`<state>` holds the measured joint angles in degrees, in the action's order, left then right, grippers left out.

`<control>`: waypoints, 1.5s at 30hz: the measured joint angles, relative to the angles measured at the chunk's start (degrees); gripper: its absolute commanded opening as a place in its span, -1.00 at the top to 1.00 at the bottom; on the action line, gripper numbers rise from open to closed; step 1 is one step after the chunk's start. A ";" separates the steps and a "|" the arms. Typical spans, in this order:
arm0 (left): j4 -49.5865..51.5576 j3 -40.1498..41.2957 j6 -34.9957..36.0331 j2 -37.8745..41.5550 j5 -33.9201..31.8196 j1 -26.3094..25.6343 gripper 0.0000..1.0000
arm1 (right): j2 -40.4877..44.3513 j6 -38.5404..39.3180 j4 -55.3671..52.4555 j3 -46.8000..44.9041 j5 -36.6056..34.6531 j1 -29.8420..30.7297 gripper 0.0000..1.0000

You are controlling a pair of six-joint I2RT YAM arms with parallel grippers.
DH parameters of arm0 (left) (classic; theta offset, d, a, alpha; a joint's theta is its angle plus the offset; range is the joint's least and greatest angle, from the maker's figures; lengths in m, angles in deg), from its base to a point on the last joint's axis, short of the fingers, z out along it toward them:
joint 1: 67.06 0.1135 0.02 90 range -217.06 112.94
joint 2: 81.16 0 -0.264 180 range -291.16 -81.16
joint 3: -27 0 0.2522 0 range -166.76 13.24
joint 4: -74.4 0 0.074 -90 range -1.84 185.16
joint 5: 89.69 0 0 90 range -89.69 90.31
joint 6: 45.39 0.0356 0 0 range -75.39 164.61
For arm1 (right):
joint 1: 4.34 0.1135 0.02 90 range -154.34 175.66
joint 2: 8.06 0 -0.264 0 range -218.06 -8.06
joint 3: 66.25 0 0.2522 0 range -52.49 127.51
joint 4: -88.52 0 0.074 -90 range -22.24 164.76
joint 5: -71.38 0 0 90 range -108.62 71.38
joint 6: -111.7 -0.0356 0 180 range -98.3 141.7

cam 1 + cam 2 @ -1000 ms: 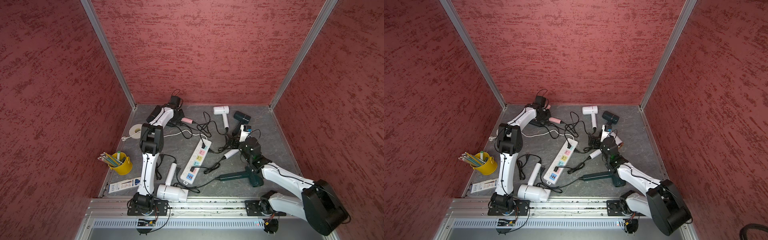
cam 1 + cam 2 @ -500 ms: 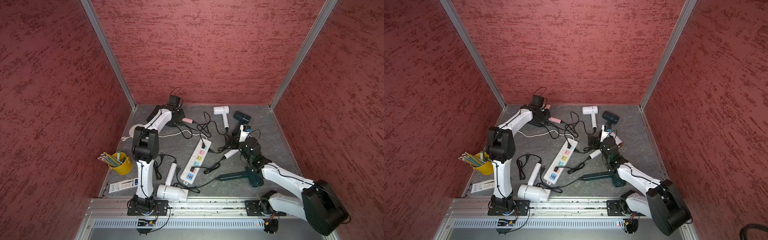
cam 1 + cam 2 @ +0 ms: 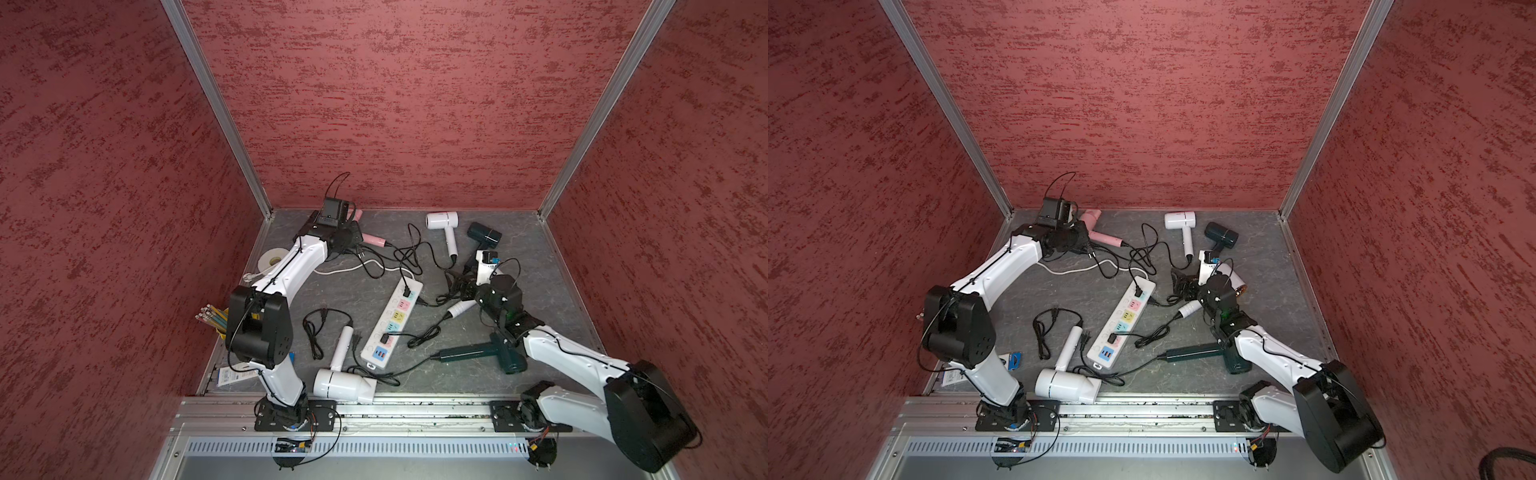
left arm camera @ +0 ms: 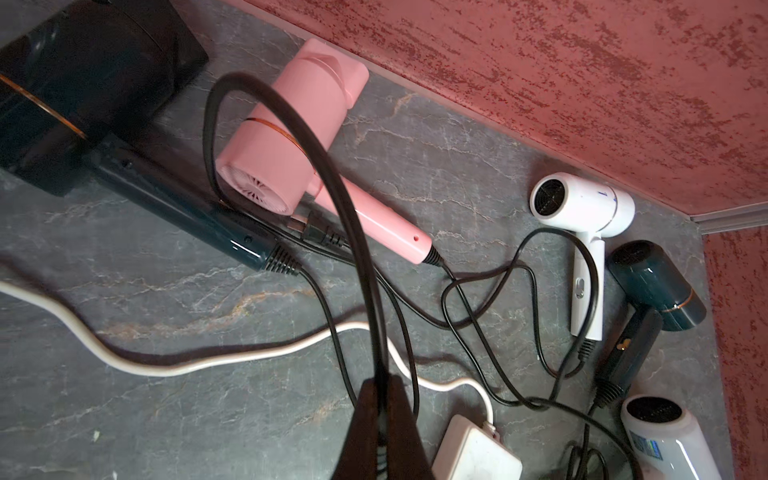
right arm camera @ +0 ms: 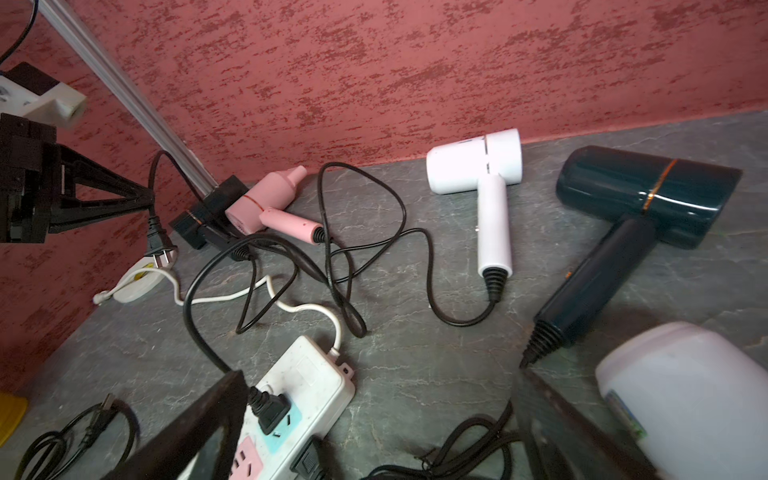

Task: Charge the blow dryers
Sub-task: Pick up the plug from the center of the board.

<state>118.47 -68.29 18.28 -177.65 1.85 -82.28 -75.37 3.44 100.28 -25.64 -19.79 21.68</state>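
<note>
red walls [image 3: 395,104], grey floor [image 3: 332,291], seven dryers scattered

closest to the arm bases we see the nearest white dryer [image 3: 338,384] lying against the front rail [image 3: 415,409], its handle pointing toward the back. to its right the dark green dryer [image 3: 469,354] lies flat, handle toward the middle, its head partly under the right arm. between these two the power strip [image 3: 397,318] runs diagonally away from us, with black plugs seated in sockets near both of its ends.

just past the strip's far end we find the right gripper [image 5: 380,371] hovering well above the table, its fingers spread wide apart. the labelled white dryer [image 5: 685,399] lies just beside it, on the right.

farther back on the left, the left gripper [image 4: 379,380] is pressed together on a black cord [image 4: 368,291], pinching it close to its plug [image 5: 160,247], which hangs below the fingers. we cannot tell which dryer that cord belongs to. beyond it the pink dryer [image 4: 291,124] and the black dryer [image 4: 83,83] lie side by side, handles nearly parallel, near the back left corner. along the back wall the far white dryer [image 3: 442,220] and the navy dryer [image 3: 484,236] lie next to each other, handles pointing our way.
</note>
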 measured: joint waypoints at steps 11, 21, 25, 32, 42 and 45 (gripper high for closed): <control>-2.12 10.80 -0.15 19.56 -0.50 -9.60 1.00 | -1.38 1.29 -1.42 2.43 9.94 0.00 -0.76; -13.90 28.35 0.26 31.15 2.40 -12.39 1.00 | -2.71 0.24 -8.63 16.15 25.11 0.42 -0.53; -19.34 34.12 0.22 31.15 4.59 -12.39 1.00 | -5.66 0.26 -13.75 22.05 27.54 2.78 -0.39; -27.04 38.16 -1.49 30.62 7.56 -11.65 1.00 | -9.90 1.60 -19.41 26.51 26.38 10.40 -0.20; -29.59 39.17 -3.28 30.01 10.05 -10.86 1.00 | -24.02 3.72 -25.14 36.70 24.94 15.32 0.16; -30.05 39.17 -3.58 30.01 10.47 -10.82 1.00 | -25.88 3.93 -26.08 38.36 25.46 15.69 0.22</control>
<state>88.42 -29.13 14.70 -147.64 12.32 -93.10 -101.25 7.37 74.20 12.72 5.67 37.37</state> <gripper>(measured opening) 0.058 0.408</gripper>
